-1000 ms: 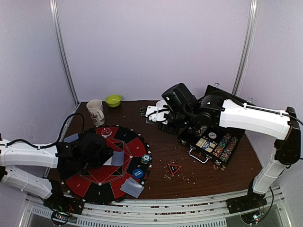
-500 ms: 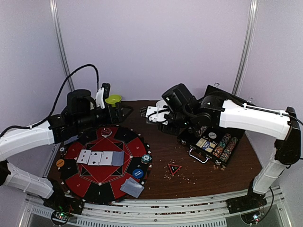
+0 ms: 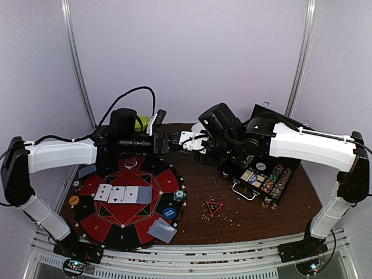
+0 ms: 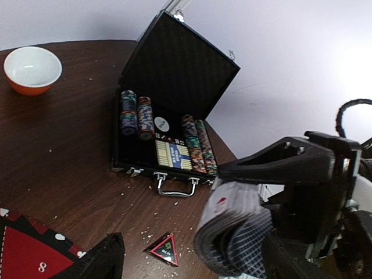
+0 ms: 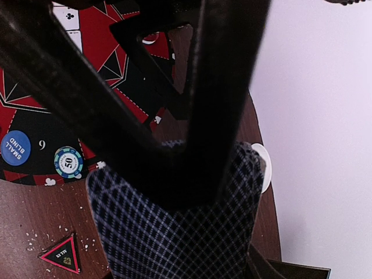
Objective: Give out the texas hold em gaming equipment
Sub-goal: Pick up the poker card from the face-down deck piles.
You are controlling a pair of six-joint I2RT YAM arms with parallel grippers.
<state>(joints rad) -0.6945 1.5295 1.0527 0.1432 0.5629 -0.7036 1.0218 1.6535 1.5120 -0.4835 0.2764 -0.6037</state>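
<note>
Left wrist view is showing the right end effector [image 4: 244, 214] clenching the deck [image 4: 228, 232] edge-out at the mat's [image 3: 125, 218] 1 o'clock, while the released left end effector [image 3: 167, 141] is hovering just beside it, likely to draw a card.

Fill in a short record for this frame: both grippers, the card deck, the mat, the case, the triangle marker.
Right gripper: shut on deck of cards
Left gripper: open, close to the deck, not gripping it
Mat: row of four cards, three face up, one face down
Case: lid open, chips inside
Triangle marker: lying off the mat
</note>
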